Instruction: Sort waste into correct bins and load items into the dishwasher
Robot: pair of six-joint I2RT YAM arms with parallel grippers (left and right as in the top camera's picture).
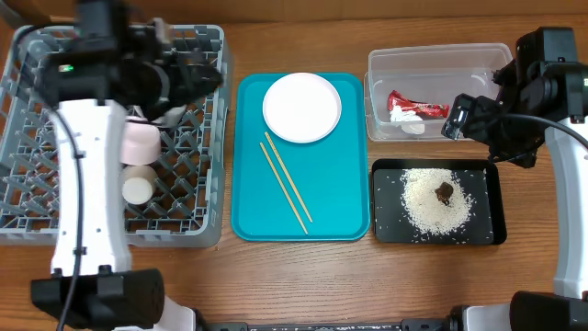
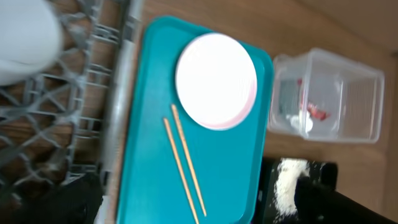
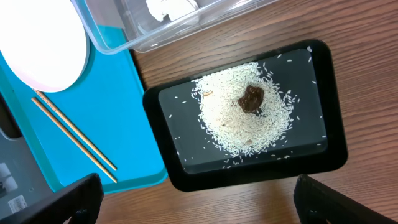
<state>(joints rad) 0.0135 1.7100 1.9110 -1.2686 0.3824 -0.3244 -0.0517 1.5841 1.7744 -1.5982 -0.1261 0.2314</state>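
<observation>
We find plate (image 1: 301,108) and chopsticks (image 1: 286,184) right of our left claw (image 2: 199,193), the nearer arm | chopsticks axis far-left to near-right | left and right claw (image 3: 198,186) wide, empty

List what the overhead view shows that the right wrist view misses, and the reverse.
Overhead only: the rack's inside, holding a pink bowl and a white cup, and the red wrapper in the tub.
Right wrist only: the white label on the rack's side, at the bottom left corner.
Both: the plate and chopsticks on the teal tray, the tub, and the black tray with rice and a brown lump.
</observation>
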